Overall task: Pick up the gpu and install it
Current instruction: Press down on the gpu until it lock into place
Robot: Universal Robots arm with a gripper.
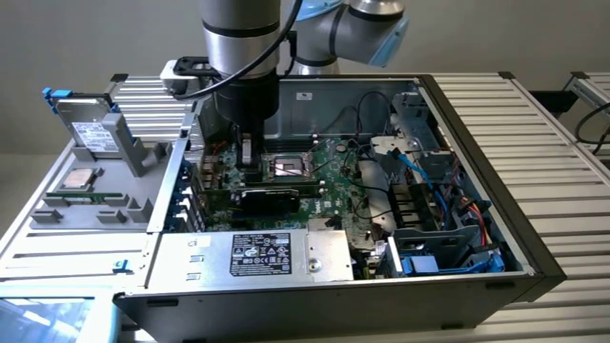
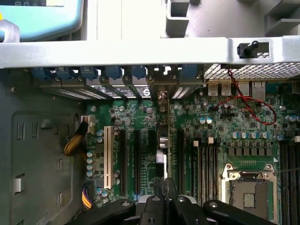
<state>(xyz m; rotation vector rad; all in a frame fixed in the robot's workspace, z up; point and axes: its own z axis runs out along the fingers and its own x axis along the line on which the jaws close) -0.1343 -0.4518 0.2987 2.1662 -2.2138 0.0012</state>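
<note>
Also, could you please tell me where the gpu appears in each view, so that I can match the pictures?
Exterior view: the gpu stands on edge on the motherboard, next to the CPU socket, near the picture's centre.
Wrist view: the gpu is seen edge-on as a thin line among the expansion slots.
Shared landmark: the CPU socket, with its silver frame.
</note>
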